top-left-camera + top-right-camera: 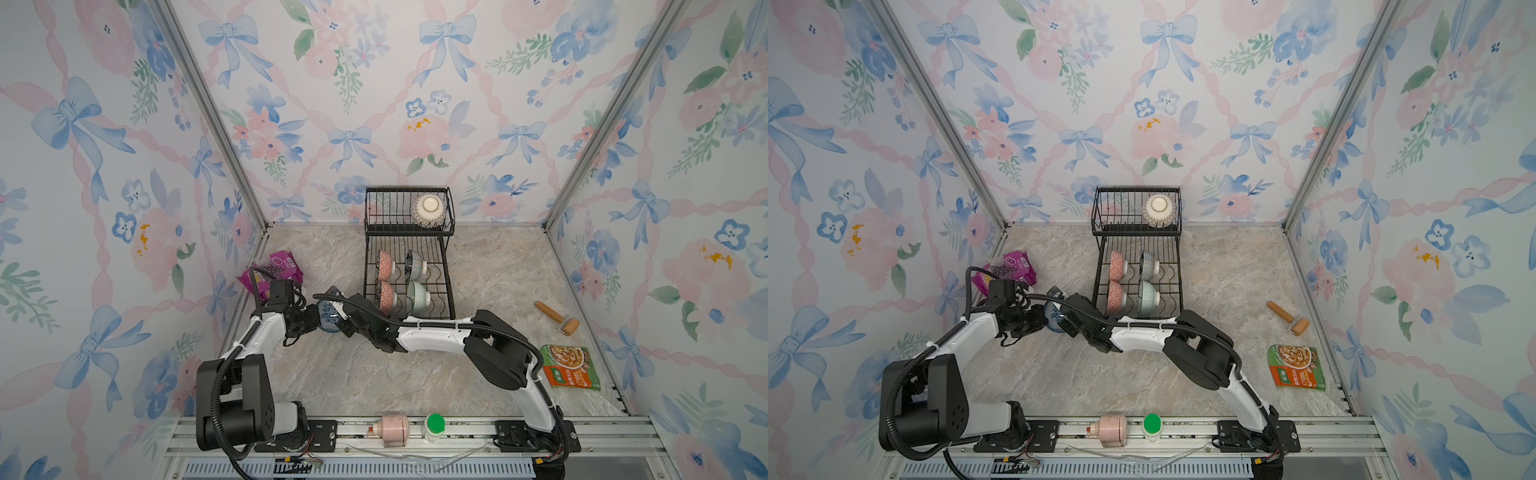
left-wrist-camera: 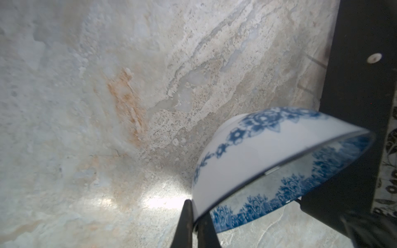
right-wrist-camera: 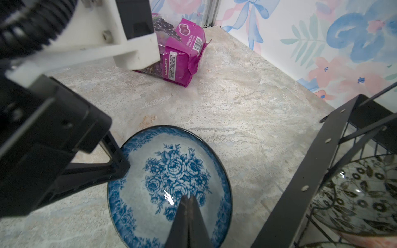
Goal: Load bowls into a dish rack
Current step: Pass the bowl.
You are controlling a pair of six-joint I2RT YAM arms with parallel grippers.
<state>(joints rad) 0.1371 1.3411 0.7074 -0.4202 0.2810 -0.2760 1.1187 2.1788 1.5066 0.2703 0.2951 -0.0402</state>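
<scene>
Pinched fully shut by the left gripper (image 2: 195, 212) on the rim: one small round white ceramic bowl with blue floral print (image 2: 268, 163), tilted on edge between the two grippers, opening turned toward the right gripper (image 3: 186, 203). From the right wrist, left black fingertips (image 3: 119, 163) seen biting that rim. At the opposite rim of the blue floral bowl (image 1: 328, 320), right gripper's fingers close together; cannot tell whether gripping or slightly parted.

Just beyond the right gripper, on the side away from the left one: one black two-tier wire dish rack (image 1: 399, 235). Five bowls counted inside, six with the held one. High in the small railed basket tier, well beyond both grippers: one white bowl with black lattice (image 1: 429, 211), upside down, foot up. Low in the slotted tier, on edge between wavy dividers, four bowls in two rows of two: farther pink-red bowl (image 1: 385, 266) and nearer pink-red bowl (image 1: 387, 296) on the left gripper's side, then one dark blue patterned bowl (image 1: 417, 265) and one pale mint green bowl (image 1: 419, 297).

Just behind the left gripper, toward the wall: one crumpled purple snack pouch (image 1: 276, 272). Well away from both grippers, out on the right gripper's side: one wooden handled roller (image 1: 557, 318) and one green-and-orange food packet (image 1: 571, 365). Far behind both grippers, on the metal rail (image 1: 602, 432): one pink bottle lying flat (image 1: 392, 430), one white jar with green lid (image 1: 434, 424)
</scene>
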